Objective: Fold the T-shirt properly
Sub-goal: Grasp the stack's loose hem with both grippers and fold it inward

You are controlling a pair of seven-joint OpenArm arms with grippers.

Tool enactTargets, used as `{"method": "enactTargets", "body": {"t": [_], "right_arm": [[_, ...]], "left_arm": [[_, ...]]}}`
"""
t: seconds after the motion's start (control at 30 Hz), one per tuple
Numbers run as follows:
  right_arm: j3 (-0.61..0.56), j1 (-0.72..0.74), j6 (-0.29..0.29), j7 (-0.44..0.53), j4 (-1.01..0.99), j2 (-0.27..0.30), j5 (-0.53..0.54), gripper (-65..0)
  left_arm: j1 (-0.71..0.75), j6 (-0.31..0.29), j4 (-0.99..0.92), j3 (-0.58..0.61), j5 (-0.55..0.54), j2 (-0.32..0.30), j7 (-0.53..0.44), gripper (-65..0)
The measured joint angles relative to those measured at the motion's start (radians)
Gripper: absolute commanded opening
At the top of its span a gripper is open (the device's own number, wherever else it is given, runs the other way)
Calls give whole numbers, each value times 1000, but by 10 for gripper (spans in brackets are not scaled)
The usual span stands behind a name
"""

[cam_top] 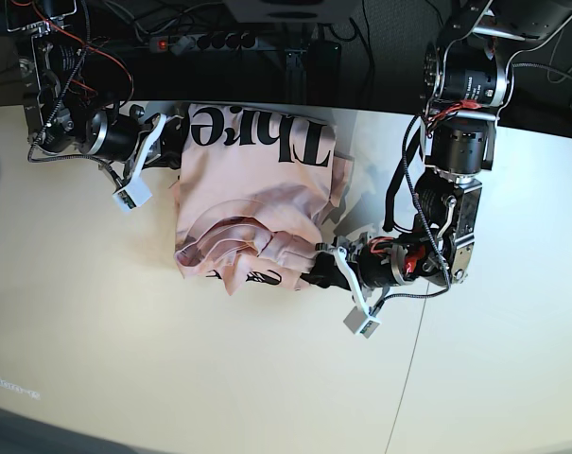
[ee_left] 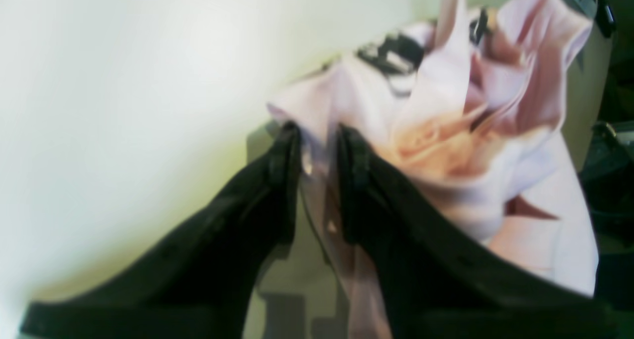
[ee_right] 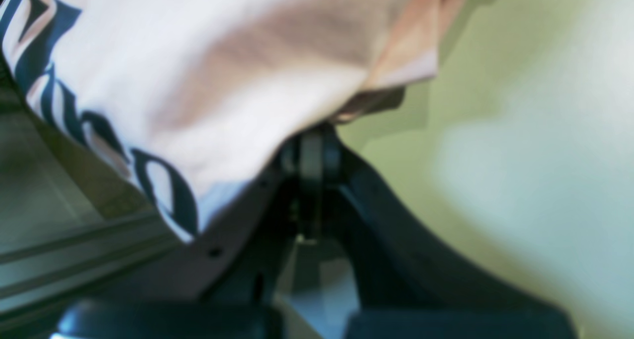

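Currently the T-shirt lies bunched near the far edge of the pale bench, black lettering showing along its far side and rumpled folds heaped on the near side. Left hand is partly open by the pink fabric at the near corner. Right hand is closed at the far corner, cloth draped over it; whether it grips any cloth can't be told.
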Motion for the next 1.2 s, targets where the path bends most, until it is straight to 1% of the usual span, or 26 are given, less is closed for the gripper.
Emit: {"method": "enactTargets", "body": {"t": [0.07, 0.1, 0.23, 0.27, 0.33, 0.4, 0.5, 0.57, 0.67, 0.8, 1.0, 1.1, 1.2], "right_arm": [[26, -3, 0, 0, 0, -3, 3, -650], [40, -5, 0, -5, 0, -4, 7, -650], [116, -6, 2, -33, 17, -5, 2, -650], [136, -8, 2, -43, 29, -4, -8, -650], [166, -5, 3, -58, 53, 10, -26, -650], [171, 14, 3, -63, 69, 42, -24, -650], [173, 73, 3, -57, 80, 79, 14, -650], [166, 111, 3, -64, 82, 87, 30, -650], [102, 162, 3, -66, 81, 85, 32, -650], [-36, 228, 3, -65, 76, 82, 14, -650], [-167, 327, 3, -55, 63, 60, -14, -650], [-229, 398, 3, -42, -4, 35, -11, -650], [-292, 464, 3, -48, -96, -10, -33, -650]], "left_arm": [[-25, 0, 0, 0, -21, -14, 21, -486], [-37, 0, 0, 0, -47, -26, 39, -486], [-72, 0, 10, 0, -240, -86, 169, -487], [-71, 1, 24, -1, -267, -97, 193, -492], [-66, 1, 60, -2, -267, -104, 249, -520], [-51, 0, 104, 0, -275, -98, 271, -534], [-22, 0, 192, 2, -315, -93, 275, -534], [-8, 1, 256, 2, -353, -95, 314, -534], [8, 1, 299, 0, -441, -99, 352, -534], [51, 1, 299, 20, -536, -96, 394, -534], [58, 1, 298, 138, -545, -94, 396, -534], [60, 1, 296, 219, -537, -94, 384, -534], [61, 0, 295, 263, -438, -93, 283, -534]]}}
